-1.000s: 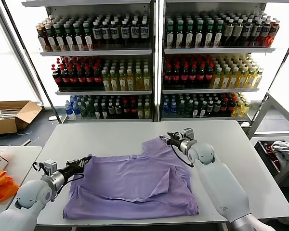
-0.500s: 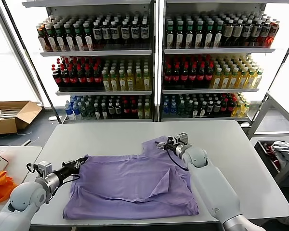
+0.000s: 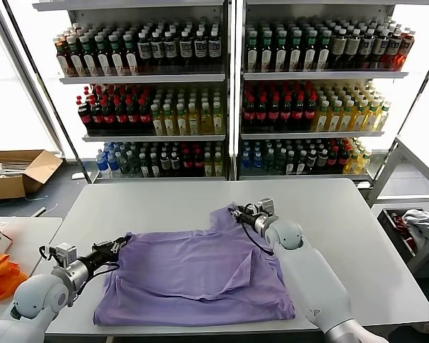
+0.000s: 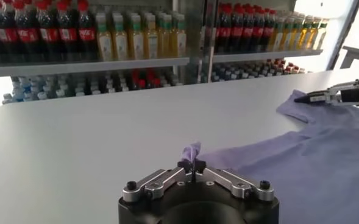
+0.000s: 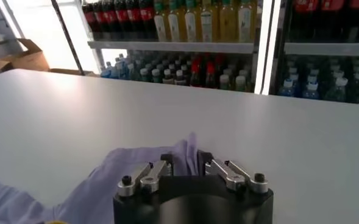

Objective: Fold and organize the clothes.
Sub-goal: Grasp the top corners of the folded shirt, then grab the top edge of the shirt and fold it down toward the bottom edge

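Observation:
The lavender T-shirt lies spread on the white table, partly folded, with creases on its right side. My left gripper is shut on the shirt's left corner, low over the table; in the left wrist view a pinch of fabric stands up between its closed jaws. My right gripper is closing on the shirt's far right corner; in the right wrist view a fold of the lavender shirt sits between its jaws. The right gripper also shows far off in the left wrist view.
Shelves of bottled drinks stand behind the table. An orange fabric item lies on a side table at the left, a cardboard box on the floor beyond it. A bin with cloth stands at the right.
Both grippers have moved left, only the left one with its shirt corner. The left gripper has also drawn toward the near edge, and the right corner has stayed about where it was.

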You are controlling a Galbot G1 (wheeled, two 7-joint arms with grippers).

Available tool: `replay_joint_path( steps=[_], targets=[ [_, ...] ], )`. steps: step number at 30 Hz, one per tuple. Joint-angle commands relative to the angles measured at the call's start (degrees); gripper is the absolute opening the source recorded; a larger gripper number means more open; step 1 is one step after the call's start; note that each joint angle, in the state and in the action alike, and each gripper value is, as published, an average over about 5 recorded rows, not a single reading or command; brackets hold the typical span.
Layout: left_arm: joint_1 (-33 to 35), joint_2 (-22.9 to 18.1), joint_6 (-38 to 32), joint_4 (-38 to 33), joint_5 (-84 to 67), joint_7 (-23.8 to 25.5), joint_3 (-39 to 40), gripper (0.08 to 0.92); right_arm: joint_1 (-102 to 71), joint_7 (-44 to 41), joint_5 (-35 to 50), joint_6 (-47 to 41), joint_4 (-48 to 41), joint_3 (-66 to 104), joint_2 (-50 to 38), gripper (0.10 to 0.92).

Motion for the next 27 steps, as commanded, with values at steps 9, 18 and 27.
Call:
replay_joint_path(
  steps=[9, 18, 27],
  targets=[
    [0.33, -0.45, 0.2, -0.67, -0.65, -0.57, 0.02, 0.088, -2.49, -0.7, 9.26, 0.32, 5.47, 3.18, -1.54, 0.107],
    [0.5, 0.25, -0.02, -2.02, -1.58, 0.25, -0.74, 0.088, -9.51, -0.49, 13.18, -0.67, 16.91, 6.97, -5.26, 0.107],
    [3.42, 1.48, -1.0, -5.08, -1.31, 2.37, -3.72, 0.088, -19.67, 0.35, 15.97, -1.8, 31.38, 11.64, -9.16, 0.107]
  ],
)
